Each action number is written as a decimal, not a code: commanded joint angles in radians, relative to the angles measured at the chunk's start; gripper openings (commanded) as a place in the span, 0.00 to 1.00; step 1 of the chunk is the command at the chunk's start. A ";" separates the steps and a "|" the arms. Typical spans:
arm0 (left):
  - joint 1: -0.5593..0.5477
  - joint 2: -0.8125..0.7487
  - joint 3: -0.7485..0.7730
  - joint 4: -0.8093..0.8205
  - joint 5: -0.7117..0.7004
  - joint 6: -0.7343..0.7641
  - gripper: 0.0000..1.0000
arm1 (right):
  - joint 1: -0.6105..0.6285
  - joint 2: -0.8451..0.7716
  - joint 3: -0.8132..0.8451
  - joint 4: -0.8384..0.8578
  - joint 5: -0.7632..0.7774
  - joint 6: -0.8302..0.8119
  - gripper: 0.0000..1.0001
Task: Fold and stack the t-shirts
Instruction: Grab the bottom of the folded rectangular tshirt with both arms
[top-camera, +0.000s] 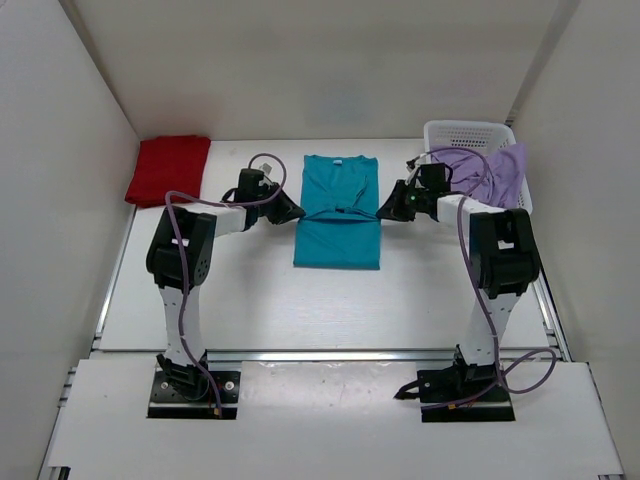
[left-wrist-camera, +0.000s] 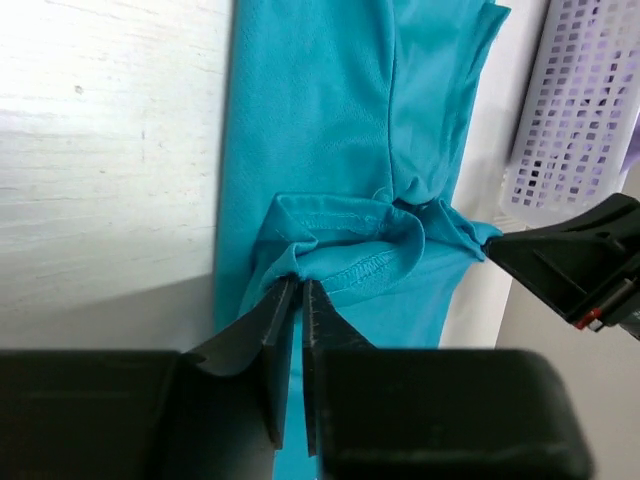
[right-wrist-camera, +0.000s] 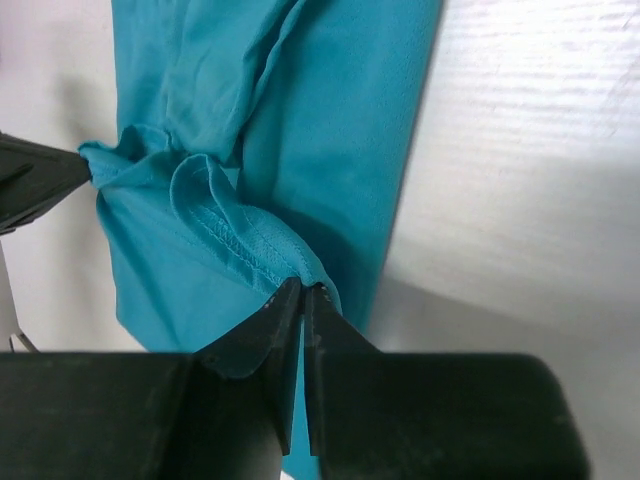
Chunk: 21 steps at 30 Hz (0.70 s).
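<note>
From the near edge, both arms are bent inward. The teal shirt (top-camera: 338, 245), mid-table, is pinched at opposite sides by the left gripper (top-camera: 295, 212) and right gripper (top-camera: 385, 212). Farther back, the red shirt (top-camera: 168, 170) is folded at left; the purple shirt (top-camera: 492, 170) is draped over the basket (top-camera: 470, 129).
</note>
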 joint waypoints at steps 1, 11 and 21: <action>0.015 -0.047 0.045 0.063 0.000 -0.018 0.22 | -0.016 0.008 0.059 0.041 -0.010 -0.003 0.04; -0.040 -0.272 -0.198 0.174 -0.032 -0.055 0.41 | 0.050 -0.195 -0.044 0.049 0.119 -0.028 0.30; -0.106 -0.297 -0.528 0.327 -0.043 -0.093 0.34 | 0.292 -0.038 0.069 0.052 0.062 -0.075 0.00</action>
